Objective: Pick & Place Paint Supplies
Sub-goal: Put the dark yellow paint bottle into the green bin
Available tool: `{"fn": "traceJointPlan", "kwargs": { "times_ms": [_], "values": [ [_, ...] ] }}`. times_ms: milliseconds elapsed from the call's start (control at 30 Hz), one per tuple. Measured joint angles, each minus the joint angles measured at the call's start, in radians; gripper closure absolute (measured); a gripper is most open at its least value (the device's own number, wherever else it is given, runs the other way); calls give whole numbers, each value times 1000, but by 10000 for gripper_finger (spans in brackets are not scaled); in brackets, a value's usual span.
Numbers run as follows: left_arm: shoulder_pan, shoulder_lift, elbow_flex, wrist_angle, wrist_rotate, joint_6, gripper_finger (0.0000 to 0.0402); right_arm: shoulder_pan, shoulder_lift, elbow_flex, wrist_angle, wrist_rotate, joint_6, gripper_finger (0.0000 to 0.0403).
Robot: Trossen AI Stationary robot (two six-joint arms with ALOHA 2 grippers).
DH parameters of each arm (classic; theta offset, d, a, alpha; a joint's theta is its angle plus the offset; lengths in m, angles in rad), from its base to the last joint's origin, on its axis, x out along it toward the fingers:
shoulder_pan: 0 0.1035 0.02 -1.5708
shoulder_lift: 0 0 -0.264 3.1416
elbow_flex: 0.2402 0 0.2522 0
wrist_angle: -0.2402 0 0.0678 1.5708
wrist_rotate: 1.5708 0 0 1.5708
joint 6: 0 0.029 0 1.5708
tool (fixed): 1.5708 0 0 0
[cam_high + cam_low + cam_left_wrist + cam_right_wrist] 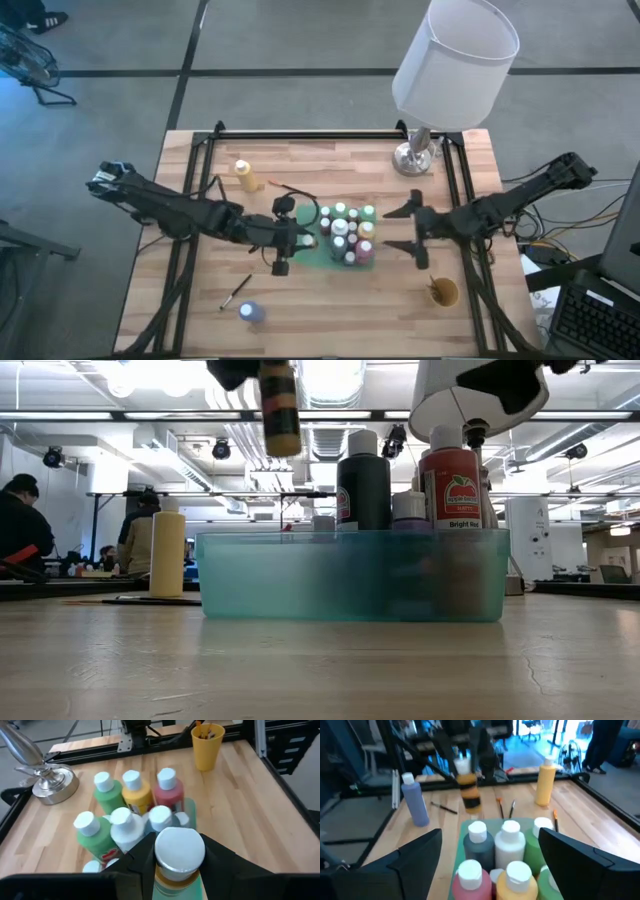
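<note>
The wooden desk (330,300) carried a lamp with a white shade (455,55) at its far edge; near the middle sat a translucent green tray (350,575) packed with upright paint bottles (348,232); the left gripper (172,857) hung above the tray's left end, pinching a yellow-and-dark bottle (279,405) clear of the desk; the right gripper (405,228) waited just right of the tray, fingers spread wide and holding nothing; a yellow bottle (245,176) stood apart toward the far left, a blue bottle (250,313) near the front; a tan cup (443,292) sat front right; a thin brush (235,292) lay beside the blue bottle.
</note>
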State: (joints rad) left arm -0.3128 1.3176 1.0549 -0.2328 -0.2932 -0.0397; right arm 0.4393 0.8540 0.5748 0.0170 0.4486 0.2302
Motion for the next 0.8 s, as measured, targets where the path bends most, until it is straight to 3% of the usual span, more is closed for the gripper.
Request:
{"fn": "traceJointPlan", "kwargs": {
  "times_ms": [300,433,800],
  "values": [
    [107,2,-159,178,78,20,278,0,-172,-96,25,0,-20,63],
    [141,2,-238,292,123,6,278,-1,-186,-104,25,0,-20,60],
    [157,54,-367,523,125,-58,278,-1,-183,-104,27,0,-24,84]
  ]
}}
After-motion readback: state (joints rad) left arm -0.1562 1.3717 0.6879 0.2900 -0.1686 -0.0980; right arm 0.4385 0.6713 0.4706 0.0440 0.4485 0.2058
